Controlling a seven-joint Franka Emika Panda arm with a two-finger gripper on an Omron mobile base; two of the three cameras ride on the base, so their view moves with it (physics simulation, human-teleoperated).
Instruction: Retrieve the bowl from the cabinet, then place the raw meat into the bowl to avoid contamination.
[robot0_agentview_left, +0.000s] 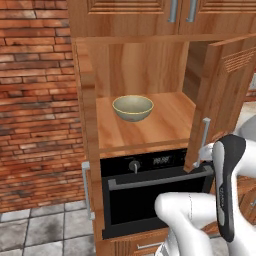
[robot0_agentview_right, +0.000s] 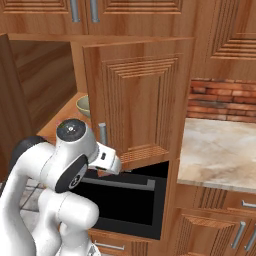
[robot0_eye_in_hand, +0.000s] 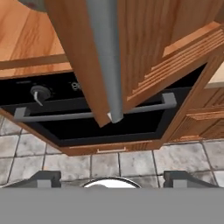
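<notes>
Looking in, you see the bowl (robot0_agentview_left: 132, 108) on the open cabinet (robot0_agentview_left: 145, 127) shelf; gripper (robot0_eye_in_hand: 111, 177) spread wide beside door handle (robot0_eye_in_hand: 106, 59), holding nothing.

The bowl (robot0_agentview_left: 132, 108) sits in the cabinet (robot0_agentview_left: 90, 125), above the oven (robot0_agentview_left: 150, 195).

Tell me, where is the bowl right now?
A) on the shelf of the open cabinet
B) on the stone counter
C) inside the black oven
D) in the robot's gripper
A: the bowl sits alone on the wooden shelf of the cabinet, whose door stands open, above the oven.
</notes>
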